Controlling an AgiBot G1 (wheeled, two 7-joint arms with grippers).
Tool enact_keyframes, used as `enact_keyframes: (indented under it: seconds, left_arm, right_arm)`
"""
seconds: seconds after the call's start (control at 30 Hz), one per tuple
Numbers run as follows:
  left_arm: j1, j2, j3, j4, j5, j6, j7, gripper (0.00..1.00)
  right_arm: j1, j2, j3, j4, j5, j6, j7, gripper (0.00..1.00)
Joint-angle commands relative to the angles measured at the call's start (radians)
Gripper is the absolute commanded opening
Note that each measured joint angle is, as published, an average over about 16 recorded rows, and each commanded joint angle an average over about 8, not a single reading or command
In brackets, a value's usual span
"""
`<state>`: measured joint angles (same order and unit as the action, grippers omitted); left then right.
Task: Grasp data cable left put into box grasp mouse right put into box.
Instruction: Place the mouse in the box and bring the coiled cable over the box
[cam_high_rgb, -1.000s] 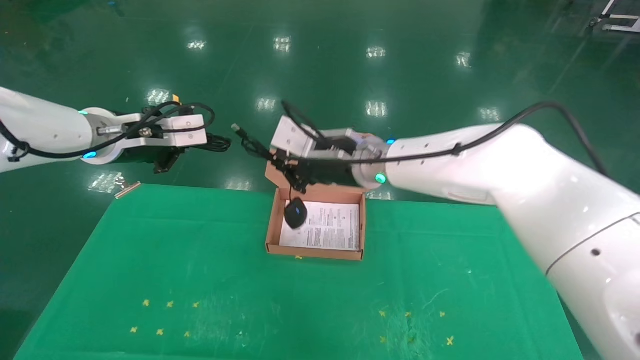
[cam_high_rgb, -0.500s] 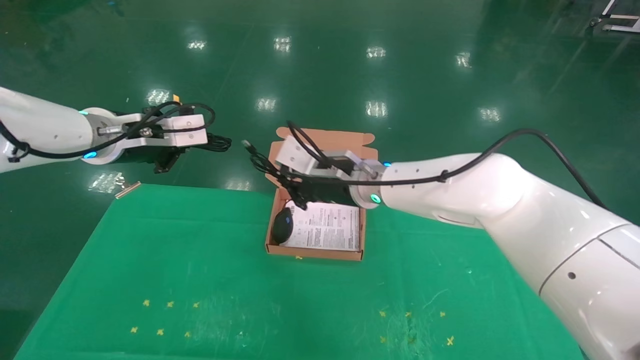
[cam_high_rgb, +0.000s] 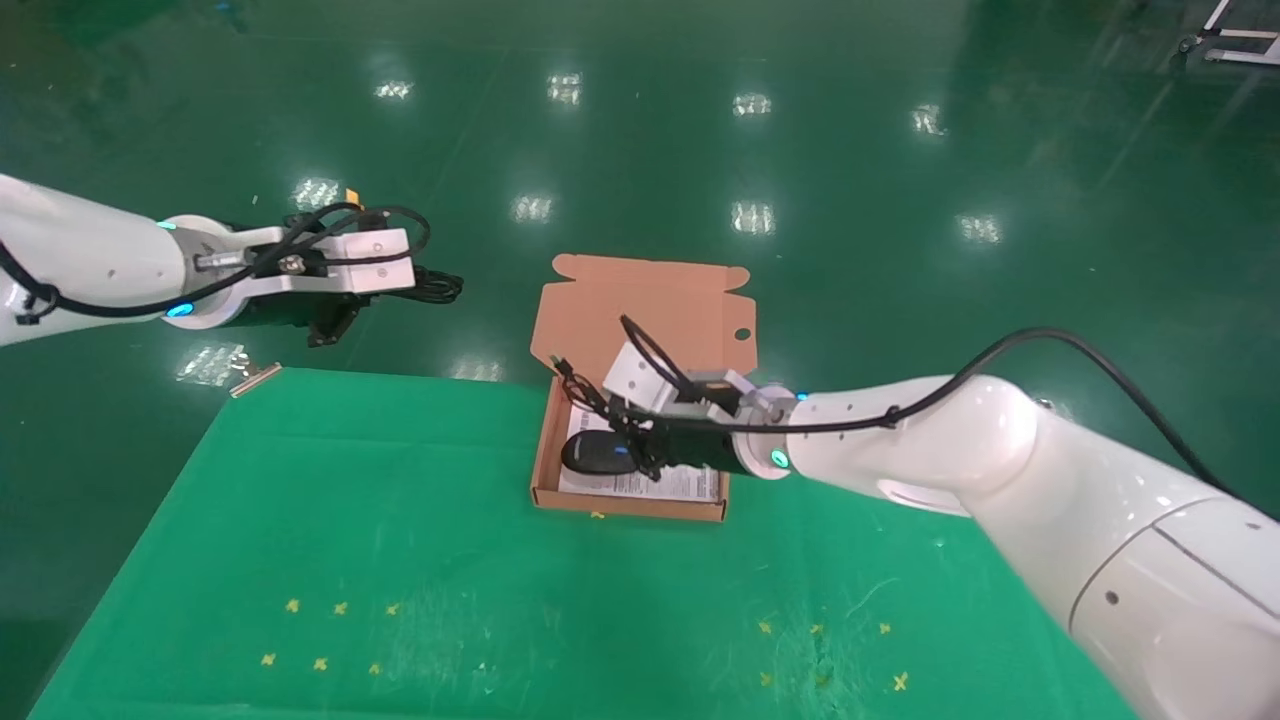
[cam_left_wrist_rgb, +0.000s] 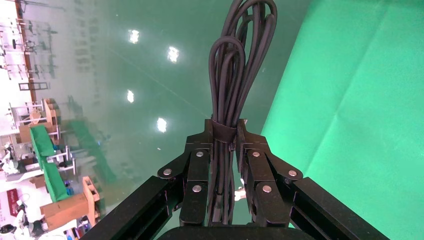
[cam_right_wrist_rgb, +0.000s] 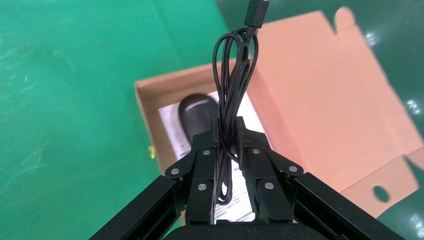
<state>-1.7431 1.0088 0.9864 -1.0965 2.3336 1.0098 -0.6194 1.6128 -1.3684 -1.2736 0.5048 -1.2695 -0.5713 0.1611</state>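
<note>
Neither of the 2 items is fully delivered, though 1 is close. The mouse (cam_high_rgb: 597, 454) lies inside the box (cam_high_rgb: 545, 440), resting on the white printed sheet (cam_high_rgb: 690, 486) at the box's left end, its blue wheel light showing. The right claw (cam_high_rgb: 640, 452) hangs low over the box just right of the mouse, its jaws closed on the mouse's bundled cord (cam_right_wrist_rgb: 231, 100); in the right wrist view the cord loops rise between the fingers (cam_right_wrist_rgb: 202, 165) and the USB plug (cam_right_wrist_rgb: 254, 10) sticks out past the box's far wall, over the open lid (cam_high_rgb: 650, 310). So, as I judge it, the mouse half lacks only the release of the cord so that it drops into the box with the mouse.

The data cable (cam_left_wrist_rgb: 235, 80) is not in the box. The left claw (cam_left_wrist_rgb: 223, 145) is clamped on it near its tie band, with the long narrow coil projecting beyond the fingertips. In the head view the left claw (cam_high_rgb: 335, 325) is held out over the floor, beyond the far left corner of the green counter (cam_high_rgb: 400, 560) and well apart from the box.

What is left, by my reading: free the cord, clear the right arm, then carry the coil across to the box and let it go there.
</note>
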Motion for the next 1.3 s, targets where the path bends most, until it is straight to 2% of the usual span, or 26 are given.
enact_keyframes:
  seconds: [0.03, 0.27, 0.63, 0.67, 0.9, 0.93, 1.3]
  left_arm:
    - [0.0, 0.0, 0.0, 0.0, 0.0, 0.0, 0.0, 0.0]
    - [0.0, 0.0, 0.0, 0.0, 0.0, 0.0, 0.0, 0.0]
    - [0.0, 0.0, 0.0, 0.0, 0.0, 0.0, 0.0, 0.0]
    - [0.0, 0.0, 0.0, 0.0, 0.0, 0.0, 0.0, 0.0]
    - [0.0, 0.0, 0.0, 0.0, 0.0, 0.0, 0.0, 0.0]
    - [0.0, 0.0, 0.0, 0.0, 0.0, 0.0, 0.0, 0.0]
    - [0.0, 0.0, 0.0, 0.0, 0.0, 0.0, 0.0, 0.0]
  right_arm:
    - [-0.009, 0.0, -0.013, -0.005, 0.009, 0.003, 0.0, 0.0]
    - [-0.011, -0.002, -0.074, -0.007, -0.009, 0.027, -0.023, 0.0]
    - [-0.004, -0.005, -0.175, 0.028, -0.089, 0.14, -0.054, 0.0]
    - [-0.003, -0.005, -0.183, 0.031, -0.096, 0.148, -0.054, 0.03]
    - [0.001, -0.005, -0.22, 0.04, -0.121, 0.172, -0.045, 0.9]
    - [0.001, -0.005, -0.222, 0.04, -0.122, 0.173, -0.044, 1.0]
    - [0.002, -0.005, -0.217, 0.04, -0.12, 0.169, -0.047, 1.0]
